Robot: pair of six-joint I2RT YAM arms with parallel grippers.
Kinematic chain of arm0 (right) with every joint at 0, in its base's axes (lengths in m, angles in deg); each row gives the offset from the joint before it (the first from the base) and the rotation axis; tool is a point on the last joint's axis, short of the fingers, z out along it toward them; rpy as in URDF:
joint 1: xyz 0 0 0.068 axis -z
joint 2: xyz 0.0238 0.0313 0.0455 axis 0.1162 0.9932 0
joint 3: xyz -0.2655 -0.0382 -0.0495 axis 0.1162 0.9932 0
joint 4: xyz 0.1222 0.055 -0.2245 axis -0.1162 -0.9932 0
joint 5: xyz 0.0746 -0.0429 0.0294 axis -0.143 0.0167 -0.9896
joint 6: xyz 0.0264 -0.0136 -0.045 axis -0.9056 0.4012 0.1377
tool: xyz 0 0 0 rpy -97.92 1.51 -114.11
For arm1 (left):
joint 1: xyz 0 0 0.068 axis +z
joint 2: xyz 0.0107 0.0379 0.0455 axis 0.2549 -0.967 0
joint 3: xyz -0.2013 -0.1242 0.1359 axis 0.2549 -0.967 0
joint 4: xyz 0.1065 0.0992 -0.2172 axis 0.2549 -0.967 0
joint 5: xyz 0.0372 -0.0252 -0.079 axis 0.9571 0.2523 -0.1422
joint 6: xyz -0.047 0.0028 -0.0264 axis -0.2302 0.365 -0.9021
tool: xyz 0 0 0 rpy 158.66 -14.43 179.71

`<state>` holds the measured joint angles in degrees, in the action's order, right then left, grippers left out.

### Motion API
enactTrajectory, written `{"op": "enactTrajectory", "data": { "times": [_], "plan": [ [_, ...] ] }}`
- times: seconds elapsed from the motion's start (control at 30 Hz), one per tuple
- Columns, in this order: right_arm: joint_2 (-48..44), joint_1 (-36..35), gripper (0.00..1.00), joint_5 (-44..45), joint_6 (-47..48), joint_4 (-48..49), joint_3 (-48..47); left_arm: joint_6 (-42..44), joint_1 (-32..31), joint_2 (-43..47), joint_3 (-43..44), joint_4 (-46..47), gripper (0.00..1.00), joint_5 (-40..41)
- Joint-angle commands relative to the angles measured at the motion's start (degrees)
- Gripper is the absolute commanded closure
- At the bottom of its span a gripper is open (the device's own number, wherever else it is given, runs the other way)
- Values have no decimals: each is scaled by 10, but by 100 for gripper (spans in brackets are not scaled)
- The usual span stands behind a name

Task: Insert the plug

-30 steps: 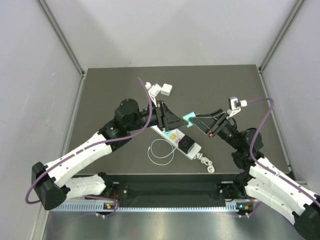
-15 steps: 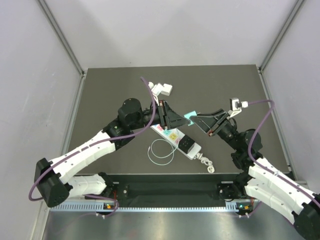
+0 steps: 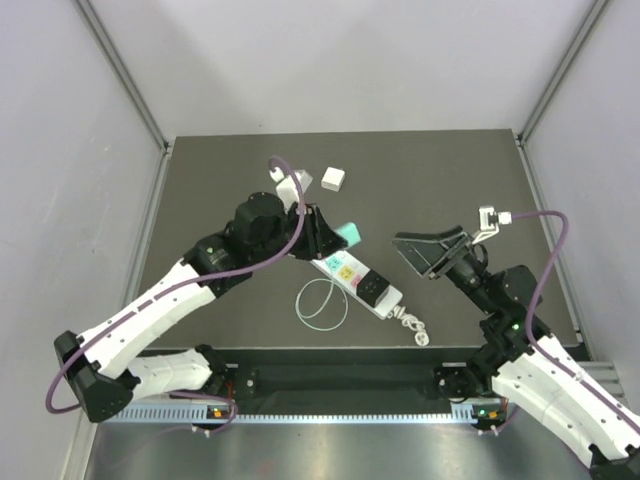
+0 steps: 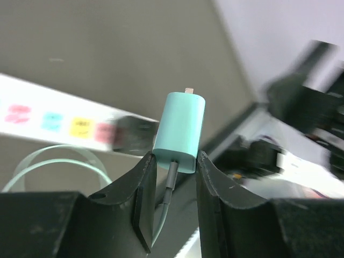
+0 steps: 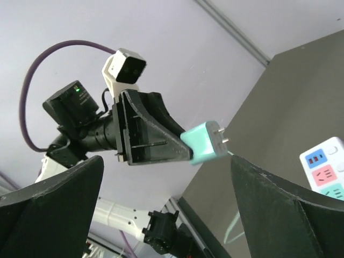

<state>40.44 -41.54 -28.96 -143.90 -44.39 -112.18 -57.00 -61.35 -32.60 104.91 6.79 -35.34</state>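
A teal plug (image 4: 180, 131) with two metal pins sits pinched at its cable end by my left gripper (image 4: 173, 158), which is shut on it. The top view shows that plug (image 3: 343, 233) hanging high above the far end of the white power strip (image 3: 355, 280), at the tip of the left gripper (image 3: 327, 236). Its thin pale cable loops on the table (image 3: 322, 303). My right gripper (image 3: 420, 250) stands wide open to the right, apart from the plug (image 5: 204, 144), with nothing between its fingers (image 5: 54, 207). The strip's coloured sockets (image 5: 325, 166) lie below.
A small white cube (image 3: 333, 179) lies on the dark tabletop (image 3: 450, 170) behind the left arm. A short coiled white cord (image 3: 410, 325) trails from the strip's near end. Grey walls stand on three sides.
The right gripper has opened, let go of the plug and drawn back to the right. The left gripper has kept the plug and carried it a little to the left.
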Motion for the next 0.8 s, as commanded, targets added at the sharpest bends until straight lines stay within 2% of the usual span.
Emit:
{"op": "enactTrajectory", "data": {
  "times": [0.0,0.03,0.07,0.23,0.3,0.33,0.4,0.5,0.63,0.7,0.77],
  "plan": [
    [-34,-2,0,50,46,-122,-57,79,20,-7,94,-207,100,151],
    [-39,-2,0,64,55,-144,-63,97,27,-17,114,-272,100,163],
    [-41,-1,0,69,63,-164,-69,102,36,-26,120,-294,100,172],
    [-61,-2,0,86,98,-238,-93,146,80,-75,160,-367,100,189],
    [-69,-2,0,115,121,-311,-115,159,85,-115,195,-407,100,232],
    [-68,-1,0,134,123,-355,-123,139,91,-131,204,-409,100,224],
    [-67,-2,0,171,127,-394,-146,115,107,-137,191,-377,100,163],
    [-62,-2,0,222,131,-458,-173,47,131,-152,169,-326,100,114],
    [-47,-2,0,283,111,-533,-207,-35,160,-183,140,-258,100,-12],
    [-41,-1,0,295,116,-557,-215,-57,166,-192,134,-237,100,-18],
    [-44,-2,0,297,120,-559,-210,-81,168,-203,139,-242,100,13]
  ]
}}
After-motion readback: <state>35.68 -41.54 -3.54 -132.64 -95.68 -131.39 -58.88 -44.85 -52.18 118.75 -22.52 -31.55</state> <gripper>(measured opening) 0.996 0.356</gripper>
